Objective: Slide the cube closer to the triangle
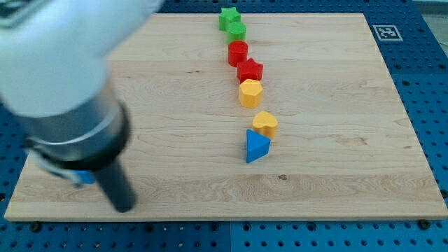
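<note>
A blue triangle lies right of the board's middle. A small blue cube shows near the board's bottom left corner, mostly hidden behind the arm. My arm fills the view's upper left as a large blur. The dark rod comes down from it, and my tip rests close to the board's bottom edge, just right of and below the cube. The triangle is far to the right of both the tip and the cube.
A line of blocks runs from the view's top down to the triangle: green star, green round block, red cylinder, red star, yellow hexagon, yellow rounded block. The wooden board sits on a blue pegboard.
</note>
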You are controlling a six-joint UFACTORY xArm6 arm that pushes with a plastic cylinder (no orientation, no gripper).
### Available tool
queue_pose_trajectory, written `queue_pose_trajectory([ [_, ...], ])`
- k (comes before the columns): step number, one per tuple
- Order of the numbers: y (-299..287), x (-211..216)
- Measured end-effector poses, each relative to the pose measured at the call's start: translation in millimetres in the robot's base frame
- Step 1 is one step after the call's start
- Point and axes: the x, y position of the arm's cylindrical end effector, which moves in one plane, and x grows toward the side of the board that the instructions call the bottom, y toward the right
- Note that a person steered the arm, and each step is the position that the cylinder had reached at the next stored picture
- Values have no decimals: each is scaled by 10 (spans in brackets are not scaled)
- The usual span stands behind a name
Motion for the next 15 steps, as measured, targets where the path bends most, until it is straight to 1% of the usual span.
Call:
queue_pose_trajectory([
  [1,-773,-7],
  [2,-1341,-263],
  [3,-1346,-437],
  [4,-1189,-459],
  [6,-449,-468],
  [7,-218,-467],
  [9,-101,-486],
  [10,-100,-699],
  [11,-39,-749],
  [13,25,-710],
  [14,176,-585],
  [15,391,-574],
])
